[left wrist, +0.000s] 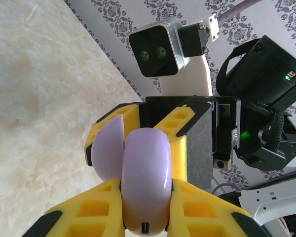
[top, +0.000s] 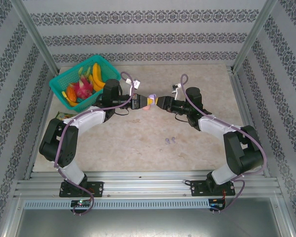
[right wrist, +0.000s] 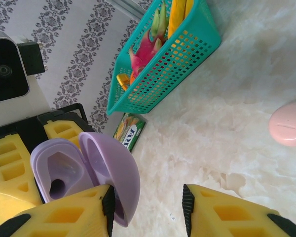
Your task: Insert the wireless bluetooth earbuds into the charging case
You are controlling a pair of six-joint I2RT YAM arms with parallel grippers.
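Observation:
My left gripper [top: 144, 101] [left wrist: 146, 190] is shut on the lilac charging case [left wrist: 145, 182], held above the middle of the table. Its lid [left wrist: 106, 153] [right wrist: 111, 173] is swung open, and the hollow base [right wrist: 59, 170] faces the right wrist camera. My right gripper [top: 157, 101] [right wrist: 148, 205] meets it nose to nose, jaws apart, with the lid's rim lying against the inner pad of one finger [right wrist: 96, 212]. Two tiny pale earbuds [top: 169, 140] lie on the table nearer the arms' bases. A pink case [right wrist: 288, 123] [top: 147, 107] rests shut on the table below the grippers.
A teal basket [top: 64, 91] [right wrist: 163, 64] of toy fruit stands at the back left. A small green packet [top: 64, 116] [right wrist: 130, 131] lies just in front of it. Metal frame rails [top: 138, 182] edge the table.

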